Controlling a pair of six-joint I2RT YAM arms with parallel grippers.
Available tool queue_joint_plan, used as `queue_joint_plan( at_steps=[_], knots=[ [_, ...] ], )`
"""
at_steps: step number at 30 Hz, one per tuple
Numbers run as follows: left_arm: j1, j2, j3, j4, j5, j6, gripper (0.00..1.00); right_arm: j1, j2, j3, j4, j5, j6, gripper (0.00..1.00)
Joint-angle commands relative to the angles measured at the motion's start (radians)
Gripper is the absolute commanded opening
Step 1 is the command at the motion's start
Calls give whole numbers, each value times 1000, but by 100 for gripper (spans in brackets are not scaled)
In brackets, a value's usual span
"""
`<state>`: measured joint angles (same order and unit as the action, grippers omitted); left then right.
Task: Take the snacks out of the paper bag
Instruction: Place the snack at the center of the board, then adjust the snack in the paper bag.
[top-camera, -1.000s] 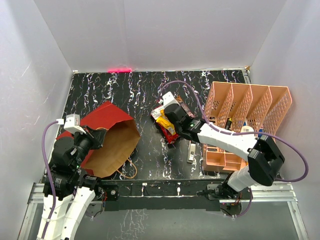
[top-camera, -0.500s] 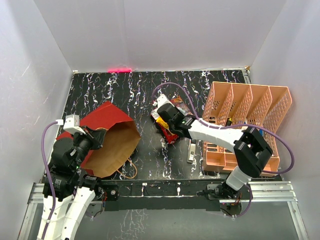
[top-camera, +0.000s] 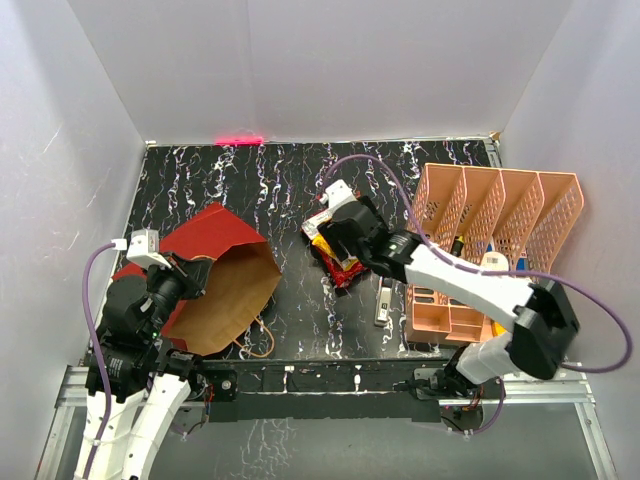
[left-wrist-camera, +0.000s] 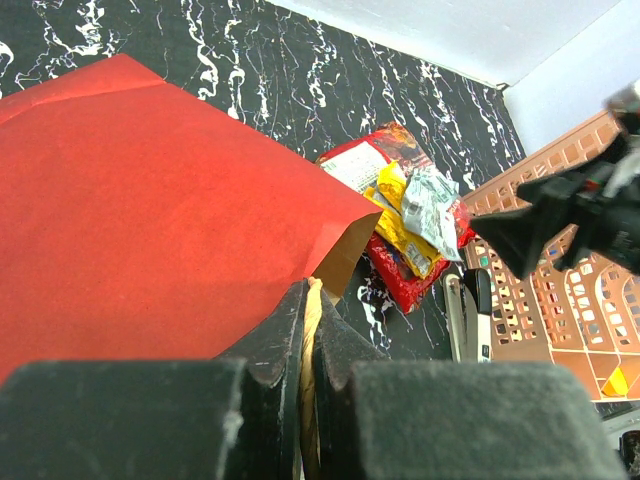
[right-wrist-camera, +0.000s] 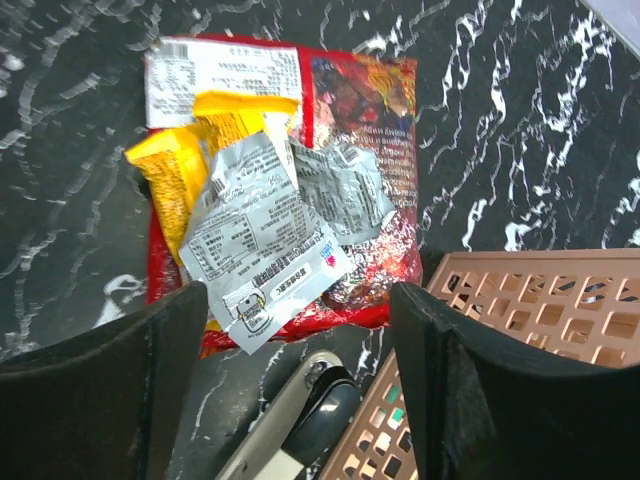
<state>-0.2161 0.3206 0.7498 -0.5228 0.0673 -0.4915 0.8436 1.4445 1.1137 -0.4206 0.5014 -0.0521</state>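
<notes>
The paper bag (top-camera: 215, 275) lies on its side at the left, red outside (left-wrist-camera: 150, 200), its brown mouth facing right. My left gripper (left-wrist-camera: 312, 330) is shut on its tan cord handle (left-wrist-camera: 311, 300) at the bag's upper rim (top-camera: 190, 265). The snacks (top-camera: 335, 255) lie heaped on the black table outside the bag: a silver packet (right-wrist-camera: 265, 250) and a yellow one (right-wrist-camera: 175, 170) on top of a large red one (right-wrist-camera: 360, 90). The same heap shows in the left wrist view (left-wrist-camera: 405, 235). My right gripper (right-wrist-camera: 298, 300) hangs open well above the heap (top-camera: 345, 235), nothing between its fingers.
A salmon-orange lattice rack (top-camera: 500, 230) stands at the right, close to my right gripper's right finger (right-wrist-camera: 520, 330). A slim grey-and-white gadget (top-camera: 382, 303) lies between the heap and the rack (right-wrist-camera: 300, 420). The bag's second cord handle (top-camera: 258, 340) rests near the front edge. White walls enclose the table.
My right gripper has opened wide over the snack heap and shifted a little. The left gripper and the bag have not moved.
</notes>
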Motion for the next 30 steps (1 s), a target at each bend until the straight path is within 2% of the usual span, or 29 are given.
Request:
queue_joint_plan(
  at_steps=[1, 6, 10, 12, 14, 18, 20, 23, 27, 30],
  knots=[
    [4, -6, -1, 28, 4, 1, 0, 2, -154, -84, 77, -111, 54, 78],
    [3, -8, -2, 27, 3, 1, 0, 1, -273, -236, 241, -347, 114, 81],
    [3, -5, -3, 29, 2, 1, 0, 9, -301, -355, 423, -559, 182, 80],
    [3, -4, -2, 29, 3, 1, 0, 55, -291, -398, 529, -616, 207, 82],
    [3, -2, -2, 29, 3, 1, 0, 150, -251, -417, 613, -605, 183, 83],
    [4, -3, -2, 29, 2, 1, 0, 357, -112, -393, 735, -483, -24, 87],
    [3, -4, -2, 29, 2, 1, 0, 421, -35, -369, 809, -453, -131, 89],
    [4, -7, -2, 28, 3, 1, 0, 456, 69, -324, 929, -522, -280, 90],
    [3, -13, -1, 24, 2, 1, 0, 459, 224, -314, 1291, -584, -486, 94],
    [3, -27, 2, 20, -2, 1, 0, 459, 386, -222, 1426, -577, -586, 98]
  ],
)
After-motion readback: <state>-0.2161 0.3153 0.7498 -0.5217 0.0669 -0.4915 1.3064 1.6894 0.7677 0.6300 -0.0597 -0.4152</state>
